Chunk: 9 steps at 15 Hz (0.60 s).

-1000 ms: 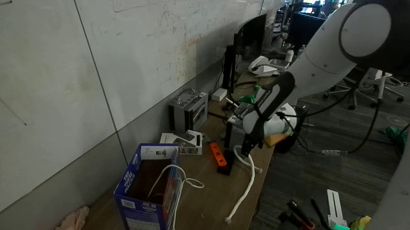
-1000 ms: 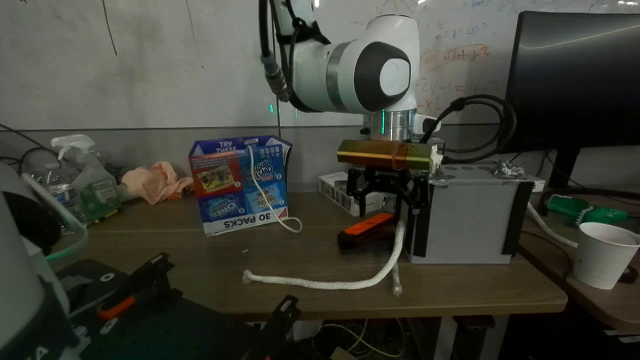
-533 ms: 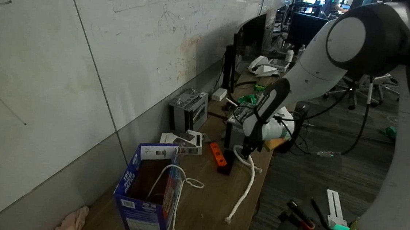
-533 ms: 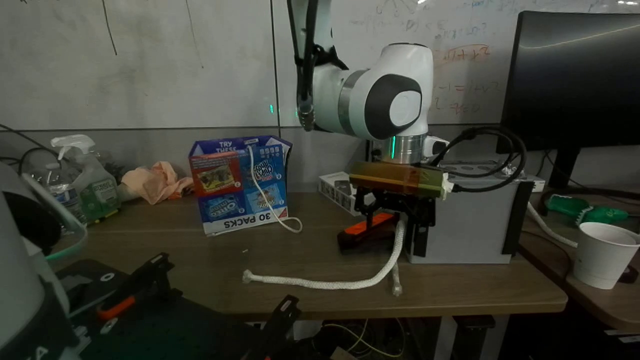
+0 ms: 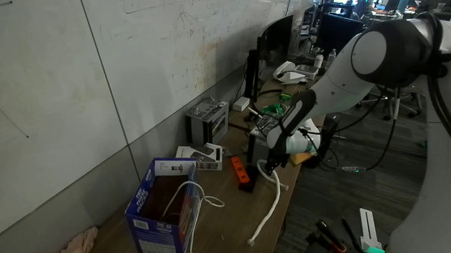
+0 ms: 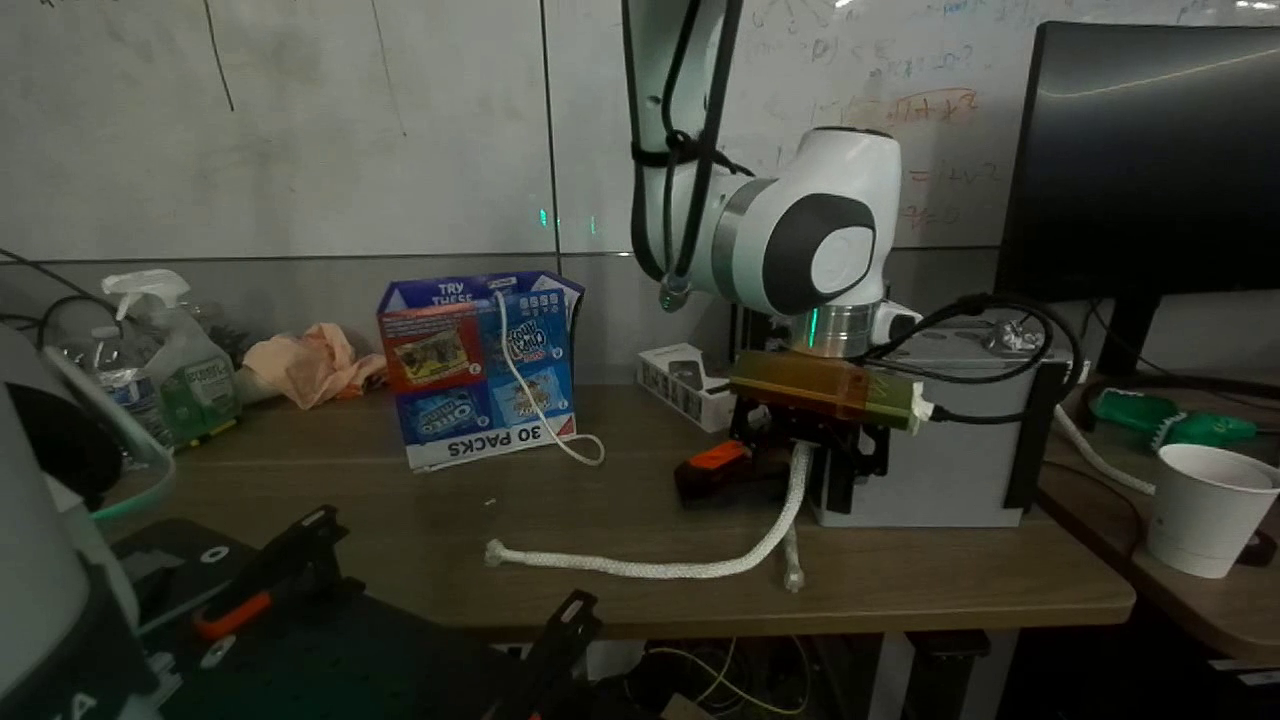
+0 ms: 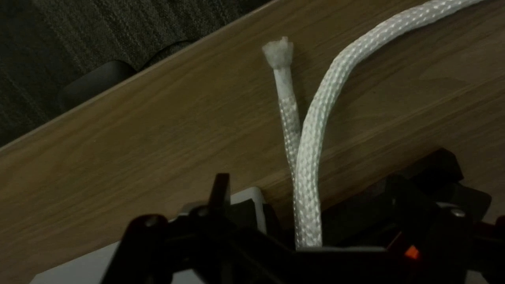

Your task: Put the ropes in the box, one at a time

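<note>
The box (image 5: 156, 245) stands on the table, open at the top; it also shows in an exterior view (image 6: 440, 385). A white rope (image 5: 203, 200) lies partly inside it and hangs over its wall, its end reaching the table (image 6: 528, 385). A thicker white rope (image 5: 272, 204) lies looped near the table's edge; it also shows in an exterior view (image 6: 650, 570). My gripper (image 6: 808, 465) is low over its looped end, beside the grey unit. In the wrist view, my gripper (image 7: 309, 183) is open, its fingers either side of the rope (image 7: 309, 169). The rope's bend is hidden beneath the gripper.
A grey unit (image 6: 930, 450) stands right beside the gripper. An orange and black object (image 5: 240, 169) lies close on the opposite side. A white carton (image 5: 206, 161) is behind it. A spray bottle (image 6: 185, 360) and paper cup (image 6: 1212, 515) stand farther off. The table's edge (image 7: 138, 75) is near the rope.
In an exterior view, my open gripper has moved down and to the right, lowering around the thicker rope beside the grey unit. The ropes and the box have not moved.
</note>
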{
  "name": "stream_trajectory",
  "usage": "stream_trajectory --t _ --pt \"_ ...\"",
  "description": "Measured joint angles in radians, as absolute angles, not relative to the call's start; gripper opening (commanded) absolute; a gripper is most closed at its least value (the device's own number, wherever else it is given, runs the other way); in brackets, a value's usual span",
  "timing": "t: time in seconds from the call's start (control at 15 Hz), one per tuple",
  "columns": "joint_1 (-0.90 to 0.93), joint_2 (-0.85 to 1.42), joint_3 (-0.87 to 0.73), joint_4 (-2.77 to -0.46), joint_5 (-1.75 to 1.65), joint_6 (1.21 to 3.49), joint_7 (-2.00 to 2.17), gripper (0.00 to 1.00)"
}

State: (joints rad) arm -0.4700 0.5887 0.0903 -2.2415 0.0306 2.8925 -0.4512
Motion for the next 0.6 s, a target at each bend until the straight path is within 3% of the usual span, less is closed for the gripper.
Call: stream_trajectory --t 0.27,0.33,0.4,0.6 --pt "-0.486 0.620 0.100 -2.215 0.031 2.892 -0.458 1.00" --pt "-0.487 0.625 0.101 -2.211 0.031 2.892 -0.459 0.75" --pt "-0.487 0.630 0.101 -2.207 0.031 2.892 -0.459 0.74" --pt "-0.488 0.637 0.102 -2.199 0.031 2.892 -0.459 0.49"
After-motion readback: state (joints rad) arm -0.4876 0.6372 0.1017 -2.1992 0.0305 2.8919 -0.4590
